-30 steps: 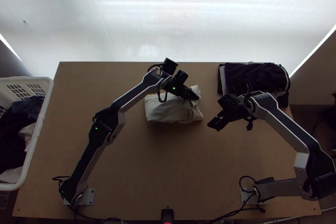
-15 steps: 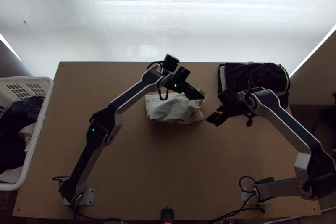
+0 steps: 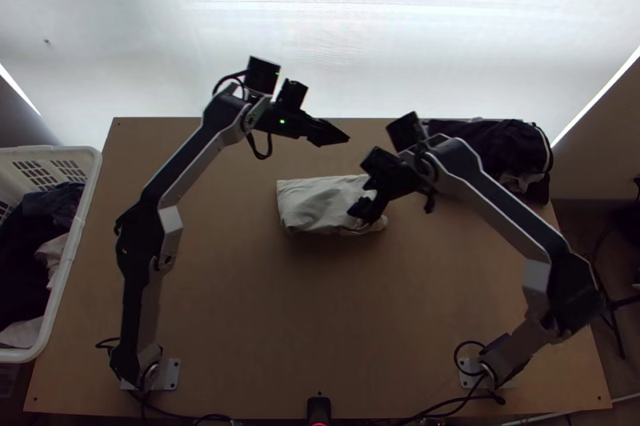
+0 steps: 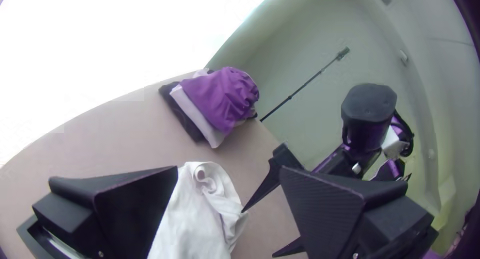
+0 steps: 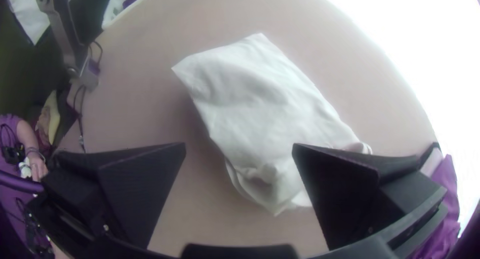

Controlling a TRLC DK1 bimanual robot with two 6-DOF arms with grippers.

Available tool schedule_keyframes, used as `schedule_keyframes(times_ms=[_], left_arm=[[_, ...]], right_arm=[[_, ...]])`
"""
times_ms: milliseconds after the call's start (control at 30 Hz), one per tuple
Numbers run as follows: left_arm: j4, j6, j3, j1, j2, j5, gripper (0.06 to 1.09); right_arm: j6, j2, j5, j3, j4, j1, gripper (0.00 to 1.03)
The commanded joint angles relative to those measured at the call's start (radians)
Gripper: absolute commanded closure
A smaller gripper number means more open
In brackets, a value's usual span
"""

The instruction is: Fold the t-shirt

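In the top view the white t-shirt [image 3: 316, 201] lies as a compact folded bundle, its end towards the right arm somewhat bunched. My left gripper [image 3: 340, 138] is beyond the bundle, towards the table's far edge. My right gripper [image 3: 364, 214] is over the bundle's right end. The left wrist view has the left gripper [image 4: 229, 174] open, with part of the shirt [image 4: 195, 224] seen between its fingers. In the right wrist view the right gripper [image 5: 239, 149] also stands open, and the shirt [image 5: 265, 104] is seen past its fingers, a loose rumpled corner nearest them.
A pile of dark and white folded clothes [image 3: 488, 146] sits at the far right corner of the table. At the left edge stands a white basket [image 3: 76, 242] holding clothes. Bare tabletop [image 3: 320, 314] lies between the arm bases. A person's hand [image 5: 37, 164] is off the table's side.
My left gripper has moved off the shirt, leftwards and towards the far edge. The right gripper has moved left to the shirt's right end. A strap-like loop at that end has dropped.
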Motion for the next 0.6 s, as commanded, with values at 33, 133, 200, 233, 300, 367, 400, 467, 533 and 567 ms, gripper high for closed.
schedule_keyframes(times_ms=[33, 133, 200, 233, 300, 367, 400, 467, 533, 567], left_arm=[[-0.060, 0.031, -0.048, 0.076, -0.068, 0.000, 0.10], [-0.062, 0.036, -0.048, 0.083, -0.071, 0.000, 0.10], [-0.062, 0.036, -0.048, 0.088, -0.071, 0.000, 0.10], [-0.062, 0.037, -0.048, 0.088, -0.071, 0.001, 0.10], [-0.062, 0.037, -0.046, 0.088, -0.070, 0.000, 0.10], [-0.060, 0.039, -0.045, 0.086, -0.065, 0.000, 0.10], [-0.060, 0.037, -0.045, 0.083, -0.062, 0.000, 0.10], [-0.060, 0.037, -0.042, 0.077, -0.058, 0.001, 0.10], [-0.060, 0.039, -0.038, 0.074, -0.048, 0.000, 0.10], [-0.062, 0.041, -0.038, 0.071, -0.045, 0.000, 0.10]], right_arm=[[-0.054, 0.187, 0.087, 0.056, -0.013, 0.092, 0.04], [-0.037, 0.159, 0.052, -0.022, -0.060, 0.047, 0.04], [-0.026, 0.084, 0.052, -0.093, -0.062, 0.030, 0.04], [-0.016, 0.047, 0.052, -0.120, -0.062, 0.021, 0.04], [-0.007, -0.022, 0.052, -0.162, -0.082, 0.003, 0.04], [0.026, -0.062, 0.052, -0.202, -0.091, -0.007, 0.04], [0.033, -0.077, 0.052, -0.225, -0.108, -0.005, 0.04], [0.043, -0.094, 0.052, -0.263, -0.154, -0.002, 0.04], [0.055, -0.101, 0.052, -0.306, -0.165, -0.007, 0.04], [0.056, -0.101, 0.049, -0.323, -0.165, -0.025, 0.04]])
